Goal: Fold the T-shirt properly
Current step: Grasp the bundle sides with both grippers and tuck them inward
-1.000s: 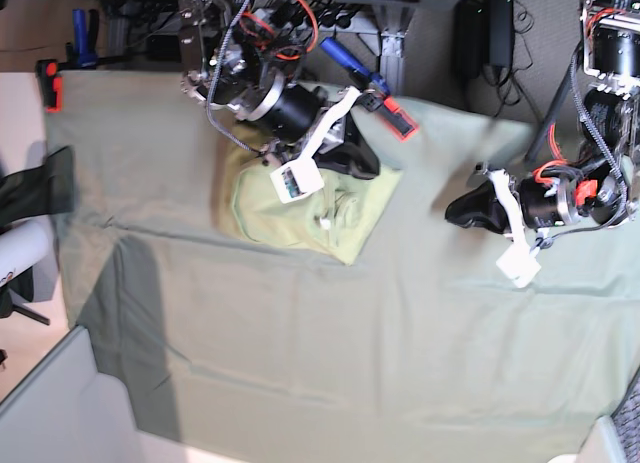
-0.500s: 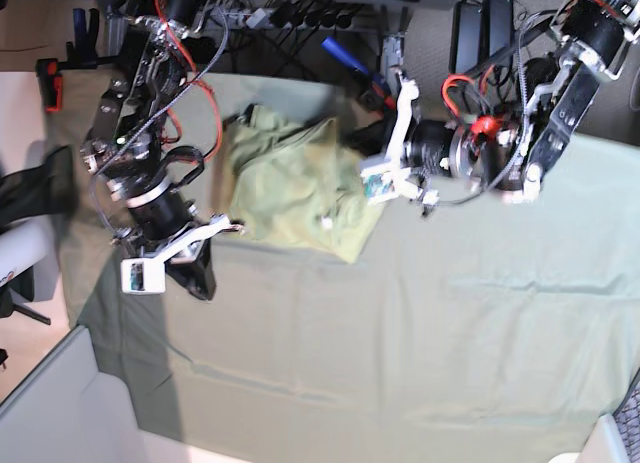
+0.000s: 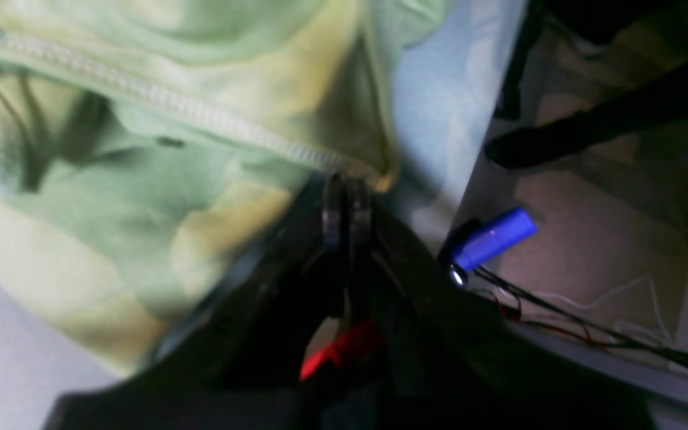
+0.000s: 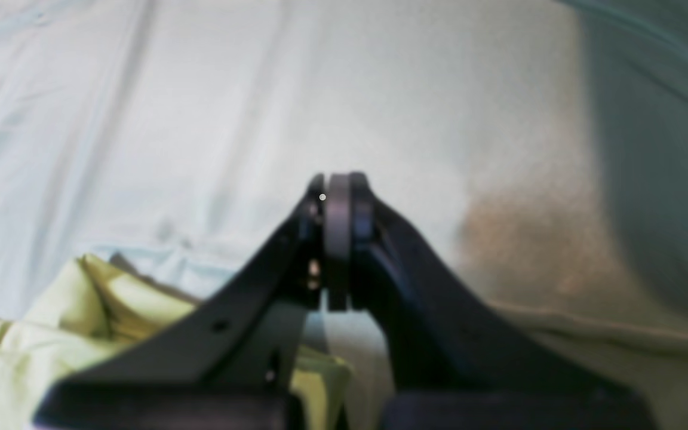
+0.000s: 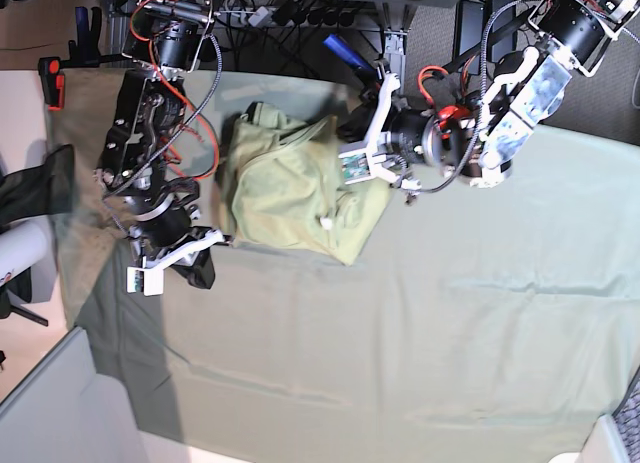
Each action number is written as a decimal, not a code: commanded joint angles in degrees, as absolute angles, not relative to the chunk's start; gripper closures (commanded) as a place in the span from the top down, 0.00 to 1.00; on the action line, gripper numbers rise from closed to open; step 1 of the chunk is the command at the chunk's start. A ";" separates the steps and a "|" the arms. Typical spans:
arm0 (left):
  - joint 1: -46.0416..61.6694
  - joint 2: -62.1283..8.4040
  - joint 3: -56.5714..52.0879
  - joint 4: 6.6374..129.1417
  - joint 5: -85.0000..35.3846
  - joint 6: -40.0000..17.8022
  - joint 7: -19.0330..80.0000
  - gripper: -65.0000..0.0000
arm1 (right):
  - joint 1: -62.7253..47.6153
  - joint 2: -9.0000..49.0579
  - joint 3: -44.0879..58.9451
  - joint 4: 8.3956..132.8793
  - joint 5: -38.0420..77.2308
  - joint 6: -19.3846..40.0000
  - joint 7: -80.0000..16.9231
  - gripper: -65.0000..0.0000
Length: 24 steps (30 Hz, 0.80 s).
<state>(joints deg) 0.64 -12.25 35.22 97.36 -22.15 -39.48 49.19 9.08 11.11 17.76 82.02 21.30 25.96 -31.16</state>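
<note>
Left gripper (image 3: 344, 200) clenched empty near the T-shirt's far-right hem corner; right gripper (image 4: 338, 203) clenched empty just off the shirt's left edge.

Left tool (image 3: 344, 203) jaws pressed together, right tool (image 4: 337, 197) jaws pressed together, both arms reaching low

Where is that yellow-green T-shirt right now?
In the base view the T-shirt lies bunched on the grey-green cloth, upper middle, between the right gripper and the left gripper.
</note>
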 commanded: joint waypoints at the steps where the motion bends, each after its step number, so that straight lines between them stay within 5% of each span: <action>1: -0.16 -12.08 35.07 97.91 -22.83 -40.00 47.72 0.00 | 10.11 11.70 17.82 82.43 22.04 27.88 -29.71 0.00; 24: -7.99 -12.43 28.88 84.42 -21.12 -40.00 43.92 0.00 | 8.86 11.75 17.10 80.25 23.46 27.90 -34.50 0.00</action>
<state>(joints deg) -6.94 -12.23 29.19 83.94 -22.13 -40.58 43.83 8.12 11.11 16.99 79.37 22.55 25.96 -35.62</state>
